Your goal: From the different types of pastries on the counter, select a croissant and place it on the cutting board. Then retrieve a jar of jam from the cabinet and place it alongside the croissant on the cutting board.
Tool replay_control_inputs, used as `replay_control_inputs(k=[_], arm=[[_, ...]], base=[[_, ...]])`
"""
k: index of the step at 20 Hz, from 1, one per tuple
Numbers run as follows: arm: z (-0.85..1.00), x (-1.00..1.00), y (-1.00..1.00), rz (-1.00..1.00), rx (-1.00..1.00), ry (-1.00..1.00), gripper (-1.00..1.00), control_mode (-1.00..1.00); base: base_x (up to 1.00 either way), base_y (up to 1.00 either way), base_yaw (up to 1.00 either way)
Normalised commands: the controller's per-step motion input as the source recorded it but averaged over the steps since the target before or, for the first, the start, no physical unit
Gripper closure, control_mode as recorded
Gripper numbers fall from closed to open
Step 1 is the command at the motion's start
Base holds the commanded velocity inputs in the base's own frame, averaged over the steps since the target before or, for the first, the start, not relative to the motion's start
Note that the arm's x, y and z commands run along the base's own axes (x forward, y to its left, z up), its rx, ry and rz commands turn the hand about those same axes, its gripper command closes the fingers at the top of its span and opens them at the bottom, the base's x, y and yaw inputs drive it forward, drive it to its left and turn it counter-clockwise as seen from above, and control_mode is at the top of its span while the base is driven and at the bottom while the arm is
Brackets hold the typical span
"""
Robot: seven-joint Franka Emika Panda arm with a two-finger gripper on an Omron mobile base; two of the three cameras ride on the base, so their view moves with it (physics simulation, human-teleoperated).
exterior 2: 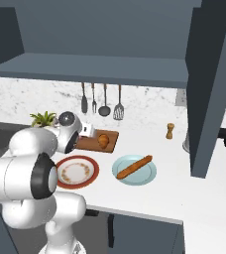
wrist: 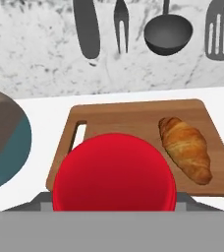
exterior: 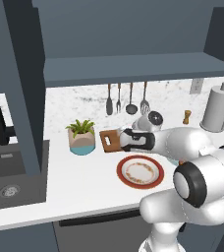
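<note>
A red jar of jam (wrist: 114, 170) sits between the fingers of my gripper (wrist: 113, 203), low over the slot-handle end of the brown cutting board (wrist: 133, 120). Whether the jar touches the board is unclear. The golden croissant (wrist: 186, 147) lies on the other half of the board, apart from the jar. From the base, my gripper (exterior: 122, 140) hangs at the board (exterior: 109, 140), and the croissant (exterior 2: 103, 141) rests on the board (exterior 2: 111, 135). The stick-shaped pastry (exterior 2: 134, 166) lies on a pale blue plate on the white counter (exterior 2: 184, 178). The grey-blue cabinet shelf (exterior: 133, 66) runs overhead.
A red-rimmed plate (exterior: 140, 171) lies just in front of the board. A potted plant (exterior: 82, 138) stands to its left and hanging utensils (exterior: 126, 101) line the wall behind. A paper towel roll (exterior: 218, 108), a pepper mill (exterior: 186, 117) and a sink (exterior: 11, 182) flank the area.
</note>
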Motion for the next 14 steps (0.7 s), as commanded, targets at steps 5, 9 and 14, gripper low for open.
replay_control_inputs(k=[5,9,14], arm=[[-0.06,0.30,0.04,0.01,0.00,0.01,1.00,-1.00],[-0.11,0.18,0.04,0.00,-0.02,0.00,1.00,-1.00],[-0.27,0.30,0.01,0.00,-0.02,0.05,1.00,-1.00]], base=[[0.00,0.00,0.00],[0.00,0.00,0.00],[0.00,0.00,0.00]])
